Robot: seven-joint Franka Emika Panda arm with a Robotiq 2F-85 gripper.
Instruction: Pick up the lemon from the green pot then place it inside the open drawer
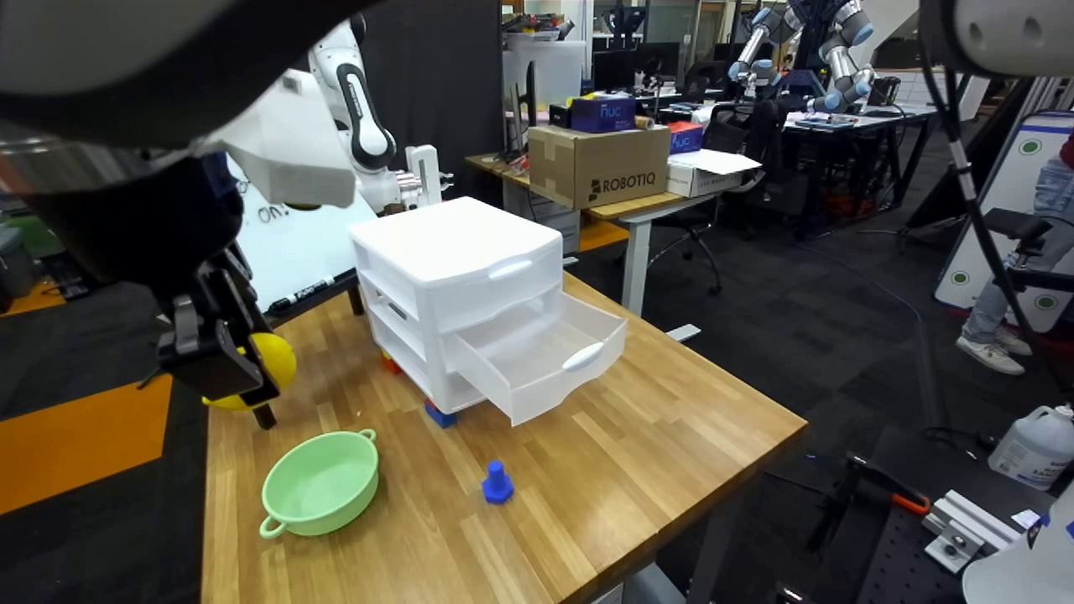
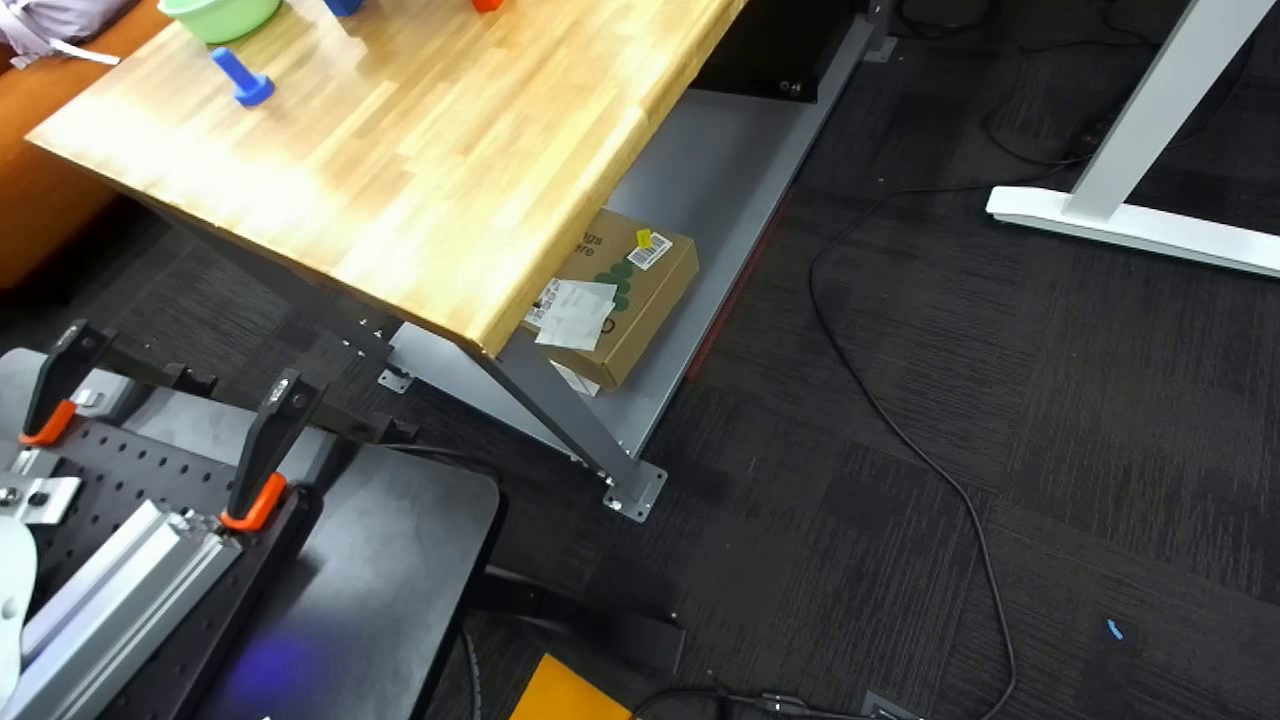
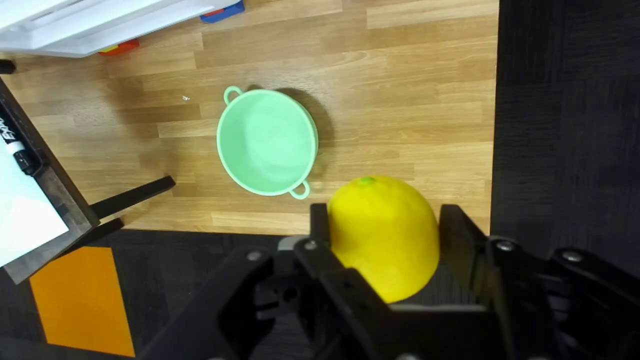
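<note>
The yellow lemon (image 3: pixel 385 240) sits between both fingers of my gripper (image 3: pixel 384 212), which is shut on it. An exterior view also shows the lemon (image 1: pixel 277 361) up in the air, partly covered by the dark fingers (image 1: pixel 201 361). Below and to one side of it, the pale green pot (image 1: pixel 323 482) stands on the table with nothing inside. Farther off, the white drawer (image 1: pixel 537 361) is pulled out of its unit, and its visible floor is bare. Only part of the drawer unit (image 3: pixel 115 25) shows in the wrist view, at the top left corner.
A blue bolt (image 1: pixel 497 486) stands on the wooden table (image 1: pixel 638 445) in front of the drawer. Coloured blocks (image 1: pixel 440 415) lie under the unit's edge. A tilted whiteboard (image 1: pixel 298 239) with a black marker (image 1: pixel 302 292) is beside the unit. My arm is close to that board.
</note>
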